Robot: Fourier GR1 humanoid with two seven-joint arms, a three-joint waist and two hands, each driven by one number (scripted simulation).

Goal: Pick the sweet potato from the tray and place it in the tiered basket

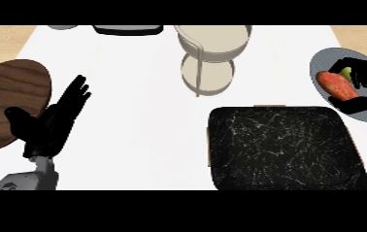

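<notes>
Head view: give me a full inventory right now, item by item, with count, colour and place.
Tray: one, black marbled, lower right, nothing on it.
Tiered basket: one, cream, top centre.
Sweet potato: one, orange-red, far right, in the right hand above the grey plate.
Grey plate: one, right edge.
Green item: one, beside the sweet potato, too hidden to identify.
Wooden board: one, dark brown, left edge.
Dark object: one, top edge, cut off.
Counter: one, white.
Left hand: black, open, resting lower left.
Right hand: black, curled round the sweet potato.
</notes>
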